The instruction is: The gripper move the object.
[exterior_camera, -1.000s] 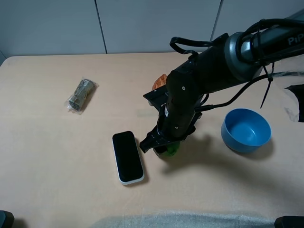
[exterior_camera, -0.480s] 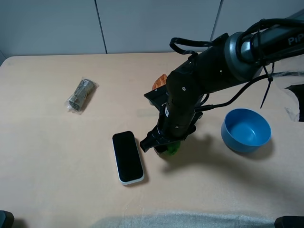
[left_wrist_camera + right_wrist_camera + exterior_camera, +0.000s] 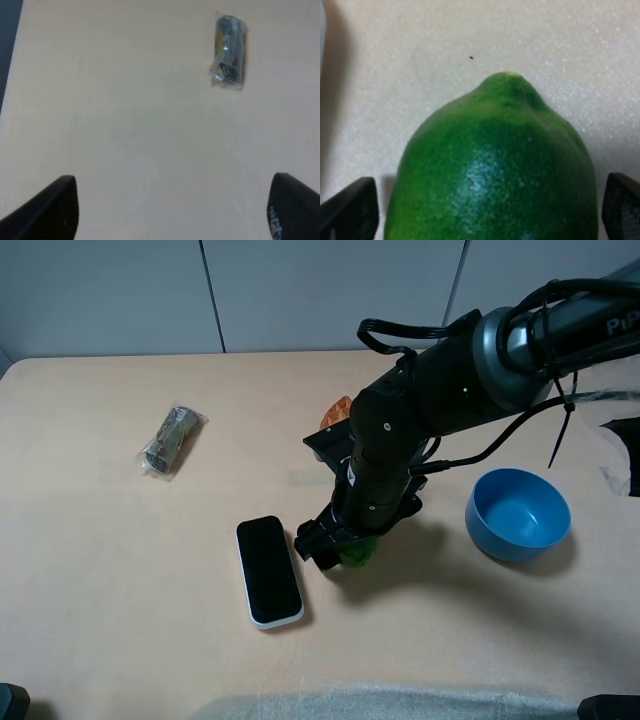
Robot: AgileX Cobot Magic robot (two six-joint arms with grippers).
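Lime (image 3: 495,165), pointed tip away from end effector (image 3: 338,548)

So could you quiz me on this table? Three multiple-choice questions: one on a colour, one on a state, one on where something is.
1. What colour is the bowl?
A) red
B) white
C) blue

2. How is the left gripper?
A) open, with nothing in it
B) shut on the bowl
C) shut, with nothing in it

3. Where is the green fruit?
A) inside the bowl
B) on the table, under the right gripper
C) in the left gripper

Answers:
1 C: the overhead view shows a plainly blue bowl.
2 A: the left wrist view shows its two tips far apart over bare table.
3 B: the right wrist view shows the fruit lying on the table, straddled by that gripper.
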